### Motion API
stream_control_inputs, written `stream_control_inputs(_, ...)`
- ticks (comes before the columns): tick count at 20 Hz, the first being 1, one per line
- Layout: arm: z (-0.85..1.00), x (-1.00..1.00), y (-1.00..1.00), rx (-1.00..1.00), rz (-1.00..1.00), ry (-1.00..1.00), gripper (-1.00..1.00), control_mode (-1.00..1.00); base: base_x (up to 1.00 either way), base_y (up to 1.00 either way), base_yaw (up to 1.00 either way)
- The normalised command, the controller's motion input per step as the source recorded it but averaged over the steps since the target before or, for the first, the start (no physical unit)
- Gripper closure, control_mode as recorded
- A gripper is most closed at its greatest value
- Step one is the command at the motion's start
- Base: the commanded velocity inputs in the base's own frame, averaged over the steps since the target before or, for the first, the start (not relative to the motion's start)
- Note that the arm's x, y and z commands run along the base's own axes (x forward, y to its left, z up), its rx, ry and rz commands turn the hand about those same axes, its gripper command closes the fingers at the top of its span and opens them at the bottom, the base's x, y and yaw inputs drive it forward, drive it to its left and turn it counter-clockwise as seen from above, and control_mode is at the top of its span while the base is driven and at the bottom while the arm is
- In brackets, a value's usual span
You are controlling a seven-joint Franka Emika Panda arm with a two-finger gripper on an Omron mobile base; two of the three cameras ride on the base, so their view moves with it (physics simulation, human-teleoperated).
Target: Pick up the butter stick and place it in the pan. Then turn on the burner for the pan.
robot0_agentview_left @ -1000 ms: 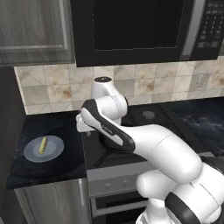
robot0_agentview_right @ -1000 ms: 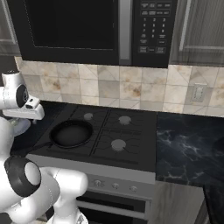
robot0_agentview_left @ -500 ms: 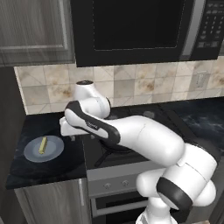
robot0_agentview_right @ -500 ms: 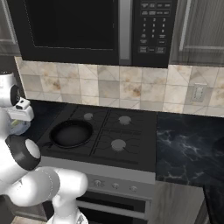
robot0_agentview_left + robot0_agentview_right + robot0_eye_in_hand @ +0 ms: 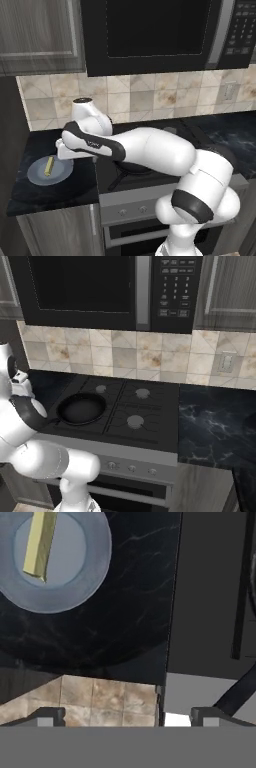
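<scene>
The butter stick (image 5: 49, 166), a pale-yellow bar, lies flat on a grey-blue plate (image 5: 35, 176). The black pan (image 5: 81, 408) sits on the stove's front-left burner, seemingly empty.

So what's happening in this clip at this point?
The arm is reaching out to its left over the dark counter, heading for the butter stick, which lies untouched on a grey-blue plate beside the stove. The gripper is open and empty, off to one side of the plate rather than over it. The black pan sits empty on the stove's front-left burner. Nothing has been picked up yet.
</scene>
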Motion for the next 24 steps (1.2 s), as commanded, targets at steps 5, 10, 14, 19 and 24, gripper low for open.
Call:
stream_control_inputs(5, -0.32, 0.06, 0.22, 0.00, 0.00, 0.00, -1.00, -1.00, 0.00, 0.00, 0.00)
stream_control_inputs(10, -0.13, 0.00, 0.20, 0.00, 0.00, -0.02, -1.00, -1.00, 0.00, 0.00, 0.00)
stream_control_inputs(14, -0.21, 0.00, 0.18, 0.00, 0.00, -0.05, -1.00, -1.00, 0.00, 0.00, 0.00)
stream_control_inputs(19, -0.05, 0.15, 0.14, 0.00, 0.00, -0.03, -1.00, -1.00, 0.00, 0.00, 0.00)
stream_control_inputs(24, 0.00, 0.23, 0.12, 0.01, 0.00, -0.02, -1.00, -1.00, 0.00, 0.00, 0.00)
